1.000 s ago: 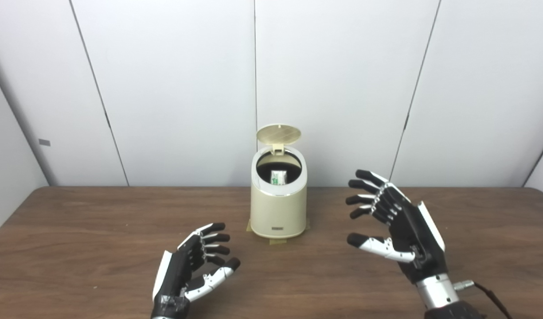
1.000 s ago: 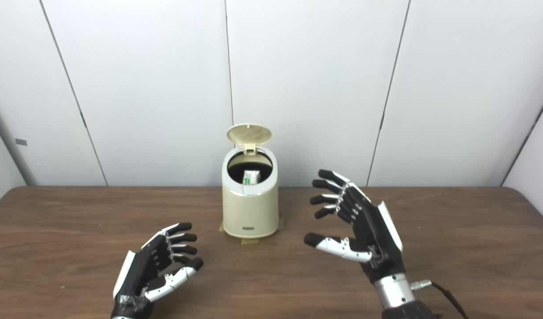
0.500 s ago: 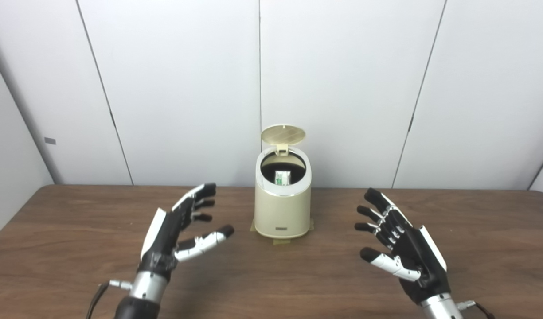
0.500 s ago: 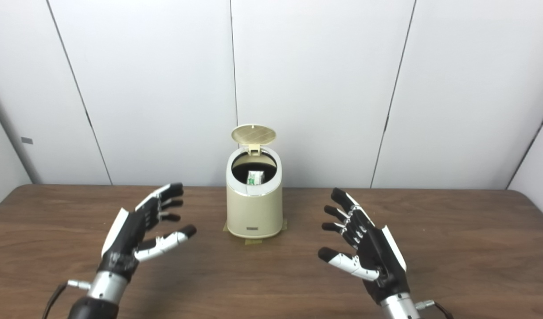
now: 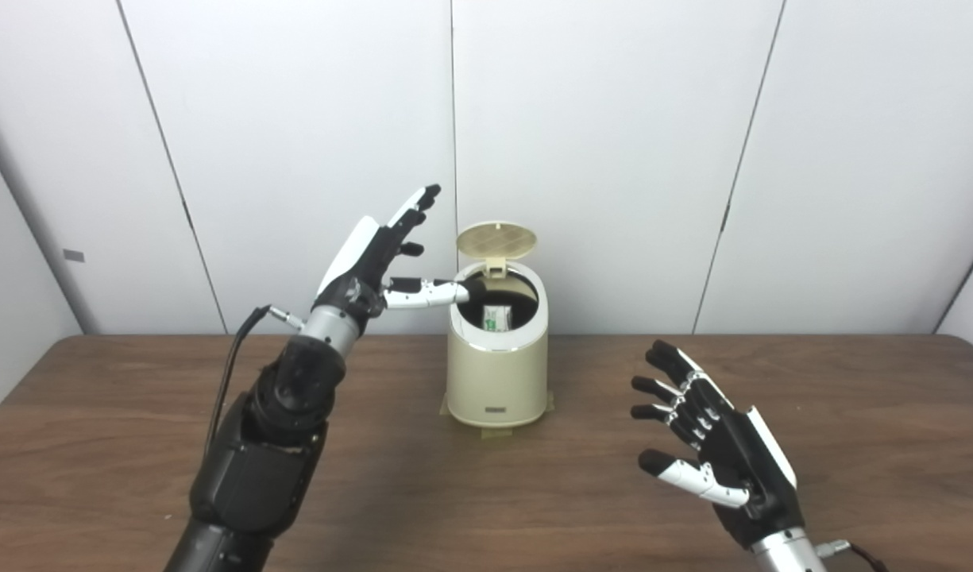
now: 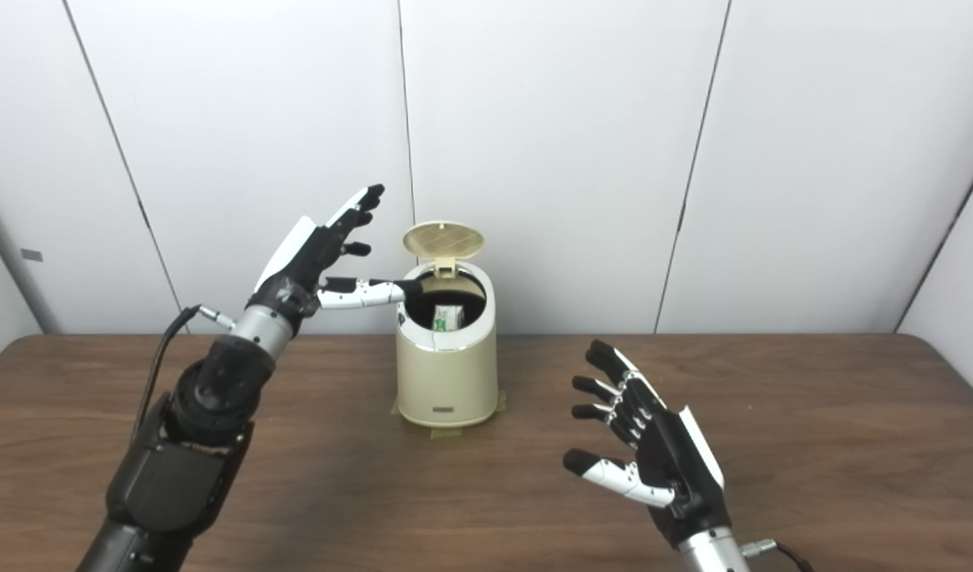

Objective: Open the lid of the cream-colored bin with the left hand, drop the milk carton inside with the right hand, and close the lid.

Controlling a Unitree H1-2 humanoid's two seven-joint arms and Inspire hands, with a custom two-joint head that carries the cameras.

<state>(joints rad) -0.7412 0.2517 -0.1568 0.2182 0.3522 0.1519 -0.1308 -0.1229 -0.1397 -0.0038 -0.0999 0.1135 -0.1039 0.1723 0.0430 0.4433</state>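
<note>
Cream-colored bin (image 5: 496, 373) stands at the table's (image 5: 137, 445) centre, close to the far edge, its lid (image 5: 496, 238) tipped up on the hinge at 12 o'clock. The milk carton (image 5: 497, 317) already lies inside the dark opening, so closing the lid looks like the step left.

At the bin's 9 to 10 o'clock the left hand (image 5: 375, 258) is raised, fingers spread and holding nothing, thumb reaching toward the rim; whether it touches I cannot tell. The right hand (image 5: 712, 445) hovers low at 4 o'clock, well apart from the bin, also spread and empty.

Risk, as I judge it: the lid leans back past upright, so a push from the side may shove the light bin along the table or tip it toward 3 o'clock rather than swing the lid down. A thumb caught in the opening would stop it shutting.

Room is wide at 3 and 9 o'clock; the white wall panels (image 5: 613, 159) sit close at 12 o'clock, leaving little space behind the lid.
</note>
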